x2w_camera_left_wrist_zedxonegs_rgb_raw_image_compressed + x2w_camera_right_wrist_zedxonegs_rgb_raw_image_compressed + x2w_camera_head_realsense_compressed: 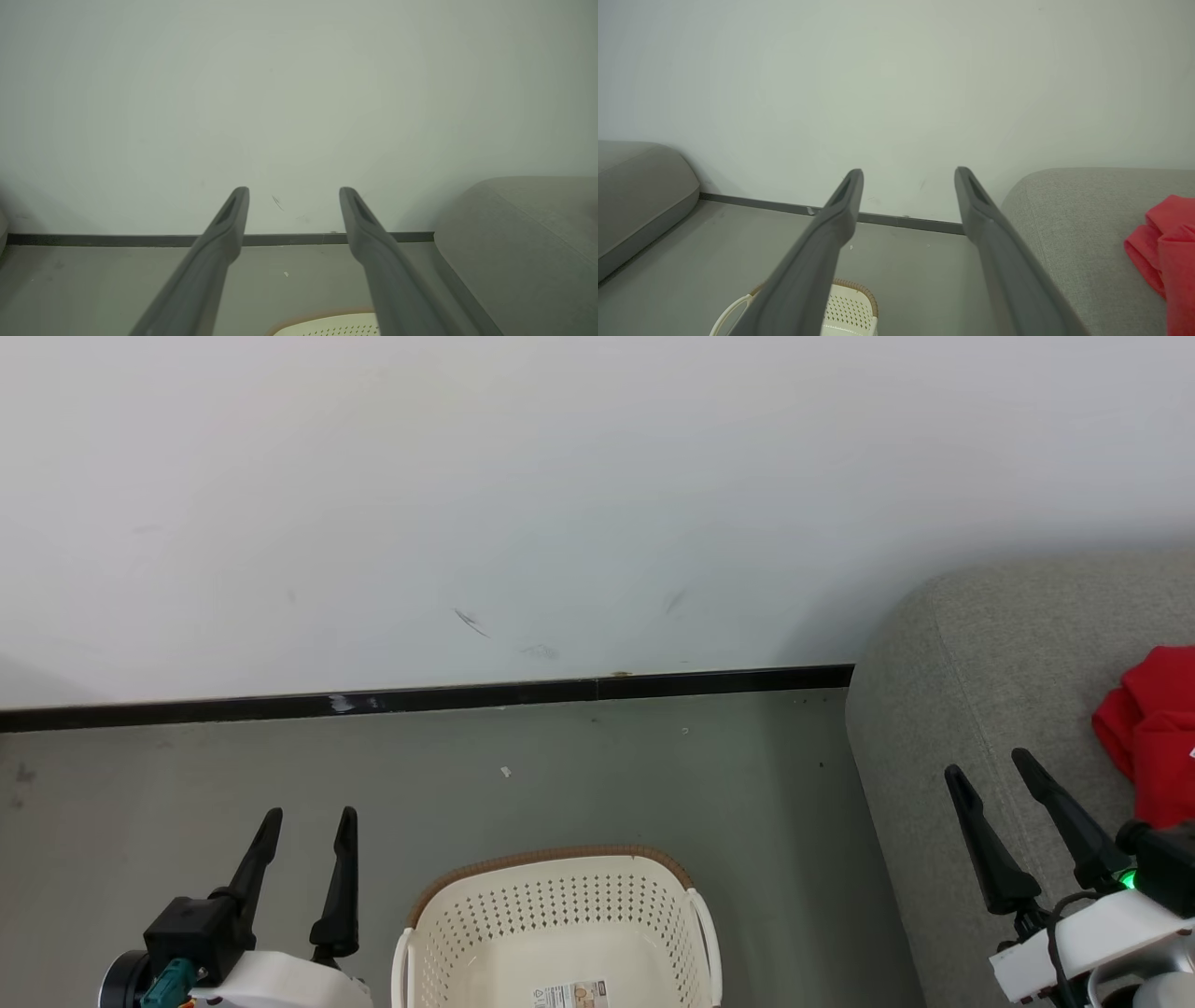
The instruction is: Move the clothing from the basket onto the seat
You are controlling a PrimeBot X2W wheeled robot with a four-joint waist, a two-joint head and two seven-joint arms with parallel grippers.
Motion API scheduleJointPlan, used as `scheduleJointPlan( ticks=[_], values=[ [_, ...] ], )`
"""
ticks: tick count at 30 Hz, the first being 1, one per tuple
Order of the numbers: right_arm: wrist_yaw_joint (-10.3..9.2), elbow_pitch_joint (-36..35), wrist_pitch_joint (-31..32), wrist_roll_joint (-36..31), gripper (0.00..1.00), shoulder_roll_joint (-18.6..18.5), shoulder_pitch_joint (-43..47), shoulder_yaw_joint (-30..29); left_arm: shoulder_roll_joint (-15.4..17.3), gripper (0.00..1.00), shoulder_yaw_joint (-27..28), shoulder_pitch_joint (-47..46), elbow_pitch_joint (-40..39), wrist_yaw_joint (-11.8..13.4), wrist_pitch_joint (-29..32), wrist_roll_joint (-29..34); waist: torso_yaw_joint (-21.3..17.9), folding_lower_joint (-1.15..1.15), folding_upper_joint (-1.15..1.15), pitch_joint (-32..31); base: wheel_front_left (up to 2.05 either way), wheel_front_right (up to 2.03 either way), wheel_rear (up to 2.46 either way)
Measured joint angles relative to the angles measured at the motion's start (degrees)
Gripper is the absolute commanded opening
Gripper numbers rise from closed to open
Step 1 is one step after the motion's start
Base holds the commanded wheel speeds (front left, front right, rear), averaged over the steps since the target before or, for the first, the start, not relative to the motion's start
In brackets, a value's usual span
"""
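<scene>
Looking down from the head, we see our left gripper (310,814) at the lower left. Its two long dark fingers stand well apart with nothing between them, above the smooth grey floor (187,775). Just to its right the oval cream-white plastic laundry basket (560,907), with a brown woven-look rim and white handles, stands on the floor between our two arms. We can see its perforated inner wall and a paper label (569,994) on its bottom. Our right gripper (986,765) is at the lower right, fingers likewise spread wide and holding nothing. It shows against the rounded end of the large light-grey fabric sofa (962,691). On that sofa, near the right gripper and at the picture's right edge, lies a crumpled soft red fabric garment (1153,728), well apart from the basket. Behind everything runs a plain white wall (560,476) with a black skirting strip (467,693) at its foot. From the right wrist we also catch a second grey cushioned piece (640,186) at that view's far left, across the floor from the sofa.
</scene>
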Motion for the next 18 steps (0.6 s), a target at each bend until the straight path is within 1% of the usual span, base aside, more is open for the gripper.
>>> scheduleJointPlan(
  ticks=[3, 4, 10, 18],
  values=[
    [0.0, -0.1, 0.0, 0.0, 1.0, 0.1, 0.0, 0.0, -0.1, 1.0, 0.2, 0.3, 0.2, -0.1, 0.0, 0.1, 0.0, 0.0, 0.0, 0.0, 0.0, 0.0, 0.0],
    [-0.03, 0.2, 0.1, 0.0, 0.0, 0.3, 0.0, 0.1, -0.3, 0.0, 0.1, 0.3, 0.5, -0.2, 0.1, 0.0, 0.0, 0.0, 0.0, 0.0, 0.0, 0.0, 0.0],
    [-0.03, 3.4, 0.1, 0.1, 0.0, 3.2, 2.6, 1.4, -2.4, 0.0, -1.0, 2.6, 3.7, -0.2, 0.1, -0.3, 0.0, 0.0, 0.0, 0.0, 0.0, 0.0, 0.0],
    [-0.03, 3.2, 0.2, 4.7, 0.0, 3.8, 3.0, 1.6, -2.7, 0.0, 0.0, 2.7, 3.8, -1.1, 1.2, -5.0, -0.1, 0.0, 0.0, 0.0, 0.0, 0.0, 0.0]
  ],
)
